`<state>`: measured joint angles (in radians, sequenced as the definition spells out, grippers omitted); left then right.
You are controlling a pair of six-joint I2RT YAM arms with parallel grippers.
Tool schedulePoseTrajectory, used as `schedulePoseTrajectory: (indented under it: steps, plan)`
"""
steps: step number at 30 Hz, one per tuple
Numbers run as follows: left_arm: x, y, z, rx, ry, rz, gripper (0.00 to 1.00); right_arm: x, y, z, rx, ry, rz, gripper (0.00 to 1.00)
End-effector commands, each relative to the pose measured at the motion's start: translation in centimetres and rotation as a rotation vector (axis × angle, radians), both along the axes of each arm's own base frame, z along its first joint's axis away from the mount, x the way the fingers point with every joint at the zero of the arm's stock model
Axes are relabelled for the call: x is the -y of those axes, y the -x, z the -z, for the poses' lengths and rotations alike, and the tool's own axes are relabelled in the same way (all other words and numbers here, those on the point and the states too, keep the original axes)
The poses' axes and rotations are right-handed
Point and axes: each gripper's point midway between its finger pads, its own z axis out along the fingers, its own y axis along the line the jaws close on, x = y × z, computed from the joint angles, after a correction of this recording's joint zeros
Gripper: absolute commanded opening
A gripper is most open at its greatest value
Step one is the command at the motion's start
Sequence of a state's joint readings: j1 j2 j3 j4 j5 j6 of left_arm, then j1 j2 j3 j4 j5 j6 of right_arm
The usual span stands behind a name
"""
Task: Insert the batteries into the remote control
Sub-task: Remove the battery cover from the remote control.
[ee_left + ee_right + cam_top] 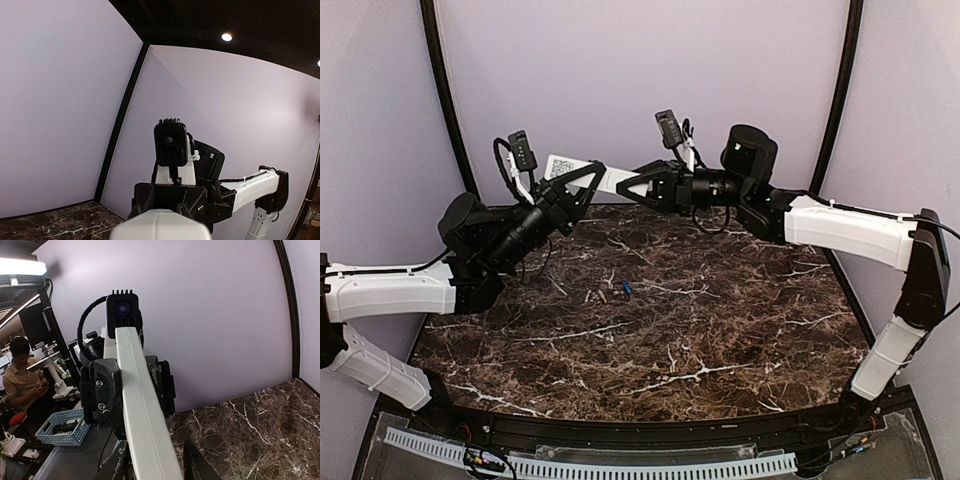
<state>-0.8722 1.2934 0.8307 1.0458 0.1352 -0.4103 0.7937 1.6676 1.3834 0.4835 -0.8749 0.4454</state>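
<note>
- The remote control (610,178) hung in the air above the far edge of the bench (720,330), lying roughly level between the two arms, with a printed label on its left end.
- The left claw (585,182) was clenched on the left part of the remote control, above the far left of the bench; the right wrist view showed it clamped around the white body (142,410).
- The right claw (632,185) met the other end of the remote control, above the far middle of the bench. Its fingers (192,462) stood on either side of the handset, but I cannot tell whether they pressed it or stood slightly off.
- A blue battery (627,289) lay near the middle of the bench, with a grey-tan battery (603,296) just to its left, the two close but apart.
</note>
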Motion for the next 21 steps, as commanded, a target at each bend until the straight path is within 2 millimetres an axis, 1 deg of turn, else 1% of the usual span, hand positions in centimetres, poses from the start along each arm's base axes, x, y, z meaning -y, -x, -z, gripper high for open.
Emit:
schedulePoseTrajectory:
  steps: [1,7,11,13,14,16,17,21]
  plan:
    - [-1.4,-0.2,-0.9,0.006,0.064,-0.033,0.0,0.6,-0.9,-1.2,0.025,-0.001,0.052,0.38]
    - [-1.4,-0.9,0.0,-0.048,0.115,-0.029,0.0,0.7,-1.1,-0.7,0.014,0.041,0.051,0.56]
    - [-2.0,-1.1,0.0,-0.045,0.13,-0.044,0.0,1.8,-1.1,-0.9,-0.005,0.066,0.035,0.66]
    - [-1.9,-1.2,-0.1,-0.034,0.109,-0.053,0.0,2.4,-1.3,-1.0,-0.013,0.081,0.044,0.7]
    - [-1.8,-1.2,0.1,-0.035,0.093,-0.052,0.0,2.5,-1.4,-1.0,-0.013,0.089,0.055,0.74]
    - [-1.6,-1.3,0.3,-0.027,0.077,-0.059,0.0,2.6,-1.6,-1.0,-0.021,0.096,0.073,0.91]
    - [-1.6,-1.3,0.4,-0.026,0.077,-0.059,0.0,2.5,-1.8,-1.1,-0.035,0.09,0.081,0.97]
    - [-1.5,-1.4,0.6,-0.026,0.078,-0.056,0.0,1.5,-2.3,-1.2,-0.088,0.044,0.091,0.99]
